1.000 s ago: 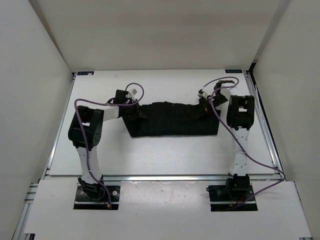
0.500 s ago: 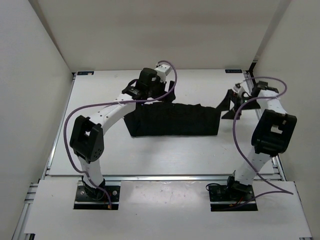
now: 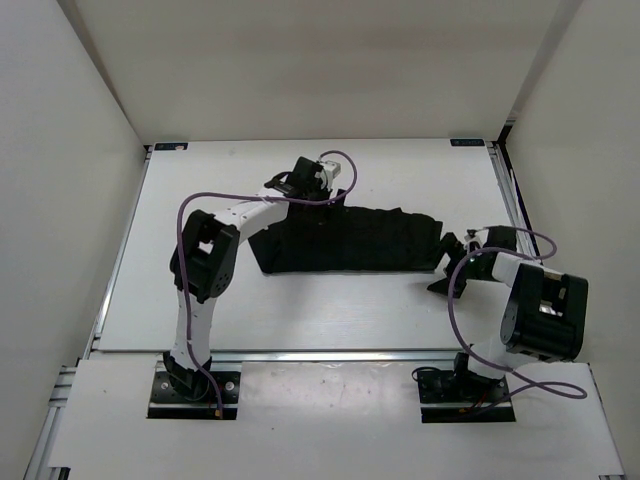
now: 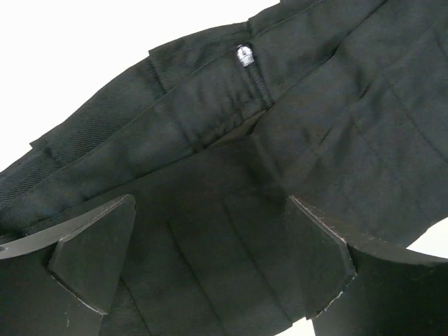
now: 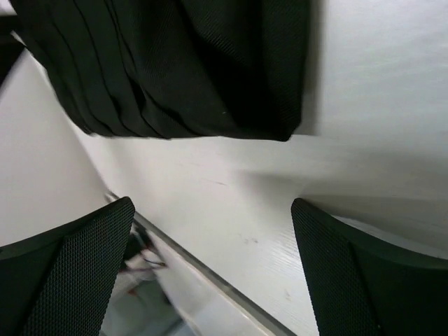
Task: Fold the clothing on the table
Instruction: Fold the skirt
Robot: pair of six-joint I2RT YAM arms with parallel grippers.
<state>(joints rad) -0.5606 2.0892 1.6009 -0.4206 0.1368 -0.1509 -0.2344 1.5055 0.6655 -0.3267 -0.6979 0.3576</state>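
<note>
Left arm [image 3: 200, 265], right arm [image 3: 540, 305]: white links, black joint housings, black base plates [image 3: 190, 392]. Purple cable [image 3: 450, 300] runs back from behind the jaws.
Left gripper [image 4: 210, 203]: matte black angular fingers [image 4: 91, 255], pale scuffed edges.
Right gripper [image 5: 211, 206]: inner faces finely dotted.

The clothing [image 3: 350, 240] is black with parallel pleat lines; the counter [image 3: 300, 305] is white, edged by silver rails [image 3: 330, 354].

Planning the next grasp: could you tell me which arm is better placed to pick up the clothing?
Left: the left end effector hangs open over the clothing; the right end effector is over bare table.
</note>
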